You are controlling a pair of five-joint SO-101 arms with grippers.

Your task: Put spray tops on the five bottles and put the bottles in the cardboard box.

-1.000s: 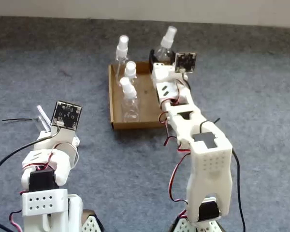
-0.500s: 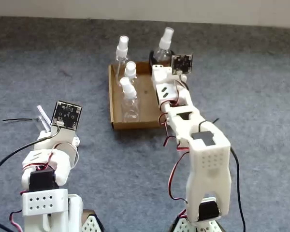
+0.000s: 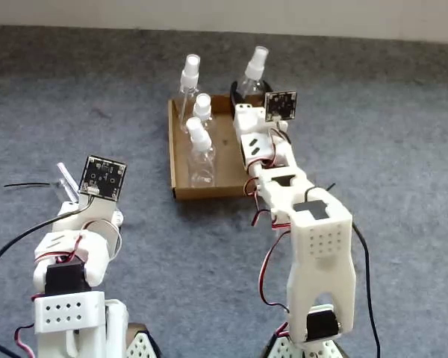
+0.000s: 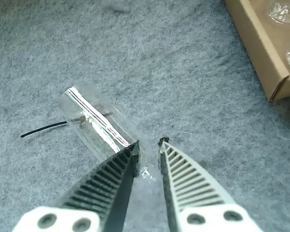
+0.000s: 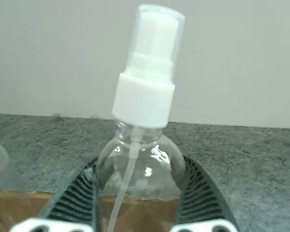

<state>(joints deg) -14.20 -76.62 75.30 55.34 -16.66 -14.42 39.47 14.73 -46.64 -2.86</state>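
Right jaws drift boxward pinching capped bottle (image 5: 140, 166), cardboard box (image 3: 172, 153) rim just below them, so releasing now risks tipping it outside; left jaws slightly spread.

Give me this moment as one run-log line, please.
right gripper: shut on capped bottle, by cardboard box far edge | left gripper: open, beside clear cylinder on carpet

I find the right gripper (image 3: 246, 89) clamped on an upright spray-topped bottle (image 3: 254, 73) at the far right corner of the cardboard box (image 3: 228, 153). Three capped bottles (image 3: 201, 112) stand along the box's left wall. The left arm (image 3: 78, 231) sits well apart from it.
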